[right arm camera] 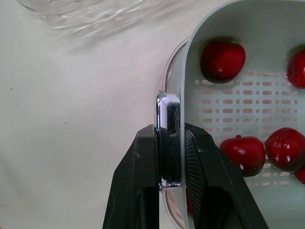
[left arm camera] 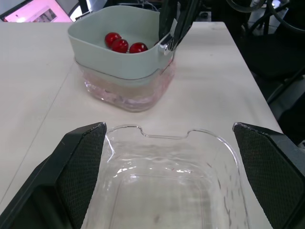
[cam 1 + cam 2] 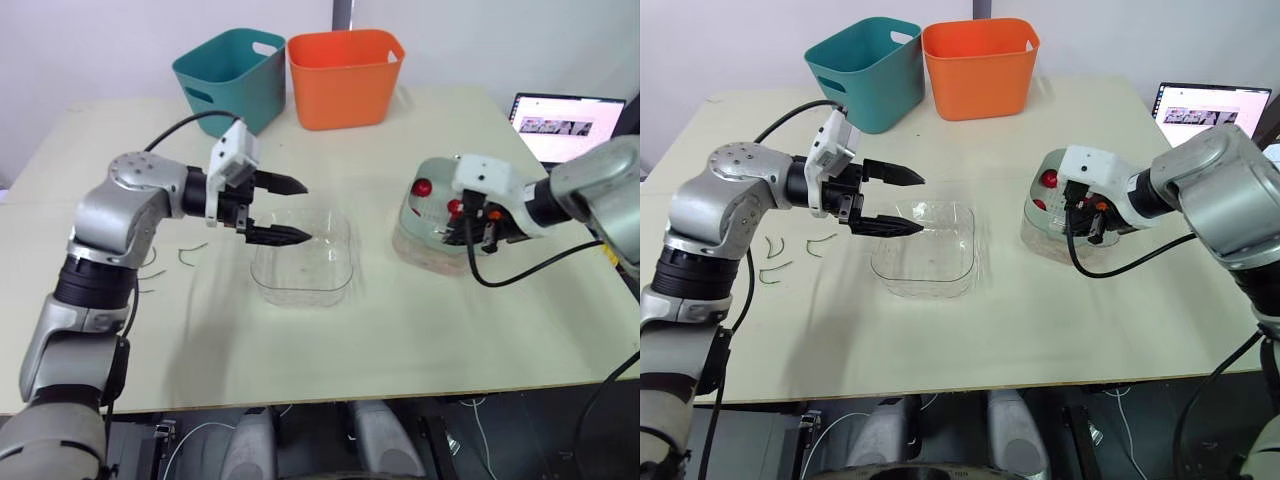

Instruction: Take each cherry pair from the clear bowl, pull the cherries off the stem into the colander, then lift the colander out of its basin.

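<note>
The clear bowl sits mid-table and looks empty. My left gripper hovers open just above its left rim, with nothing between its fingers. To the right, the pale green colander rests inside its clear pinkish basin. Several loose red cherries lie in the colander. My right gripper is shut on the chrome handle at the colander's rim, on the side facing the table's front edge. Green stems lie on the table left of the bowl.
A teal bin and an orange bin stand side by side at the back of the table. An open laptop sits at the far right edge, behind my right arm. Cables trail from both arms.
</note>
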Controlling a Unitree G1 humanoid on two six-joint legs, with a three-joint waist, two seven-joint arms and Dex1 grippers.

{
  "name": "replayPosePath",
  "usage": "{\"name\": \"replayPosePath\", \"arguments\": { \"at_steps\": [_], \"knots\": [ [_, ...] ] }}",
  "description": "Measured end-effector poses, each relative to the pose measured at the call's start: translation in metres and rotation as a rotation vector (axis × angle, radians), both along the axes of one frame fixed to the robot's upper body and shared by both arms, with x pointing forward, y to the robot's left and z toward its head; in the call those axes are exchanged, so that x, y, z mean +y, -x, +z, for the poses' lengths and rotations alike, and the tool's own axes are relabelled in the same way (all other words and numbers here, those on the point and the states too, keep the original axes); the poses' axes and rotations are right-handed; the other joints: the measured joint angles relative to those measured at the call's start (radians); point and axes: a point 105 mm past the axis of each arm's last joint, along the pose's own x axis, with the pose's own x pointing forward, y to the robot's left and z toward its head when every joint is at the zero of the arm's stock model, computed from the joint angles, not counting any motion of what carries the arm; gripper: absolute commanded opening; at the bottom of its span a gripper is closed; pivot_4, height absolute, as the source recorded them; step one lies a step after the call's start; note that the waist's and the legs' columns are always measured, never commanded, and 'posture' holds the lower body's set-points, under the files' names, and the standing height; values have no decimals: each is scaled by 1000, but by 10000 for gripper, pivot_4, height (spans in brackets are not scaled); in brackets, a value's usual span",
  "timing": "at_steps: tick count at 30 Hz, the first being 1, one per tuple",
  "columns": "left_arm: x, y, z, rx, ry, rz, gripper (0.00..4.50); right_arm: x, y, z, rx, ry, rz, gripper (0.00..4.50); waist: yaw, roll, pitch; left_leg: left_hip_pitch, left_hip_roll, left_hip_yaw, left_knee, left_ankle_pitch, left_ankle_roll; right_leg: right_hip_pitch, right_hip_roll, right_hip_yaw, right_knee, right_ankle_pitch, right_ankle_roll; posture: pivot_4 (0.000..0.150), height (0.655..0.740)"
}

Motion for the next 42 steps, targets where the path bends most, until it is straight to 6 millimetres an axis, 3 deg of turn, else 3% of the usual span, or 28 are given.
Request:
{"name": "replayPosePath", "arguments": {
  "at_steps": [3, 8, 16, 31, 36, 42],
  "knots": [
    [1, -1, 0, -6, 0, 2, 45000, -1, 0, 6, -17, 4, 0, 4069, 0, 0, 0, 0, 0, 0, 0, 0, 0, 0, 0, 0, 0, 0, 0, 1500, 7400],
    [1, -3, -2, -11, -3, 7, 45000, -1, -1, 32, -104, 0, 0, 4069, 2, 0, 0, 0, 0, 0, 0, 0, 0, 0, 0, 0, 0, 0, 0, 1500, 7400],
    [4, -9, -7, -3, 6, 25, 45000, 4, 4, 48, -105, -18, 33, 4069, 1, 0, 0, 0, 0, 0, 0, 0, 0, 0, 0, 0, 0, 0, 0, 1500, 7400],
    [14, -17, -4, -18, 7, 66, 45000, -1, 3, 47, -67, -40, 19, 4069, 1, 0, 0, 0, 0, 0, 0, 0, 0, 0, 0, 0, 0, 0, 0, 1500, 7400],
    [24, -26, 2, -18, 16, 117, 45000, 0, -12, 54, -94, -71, 20, 4069, -2, 0, 0, 0, 0, 0, 0, 0, 0, -1, 0, 0, 0, 0, 0, 1500, 7400],
    [40, -35, 13, -13, 46, 179, 45000, 30, -38, 65, -133, -107, 135, 4069, -2, 0, 0, 0, 0, 0, 0, 0, 0, -1, 0, 0, 2, 1, -1, 1500, 7400]
  ]
}}
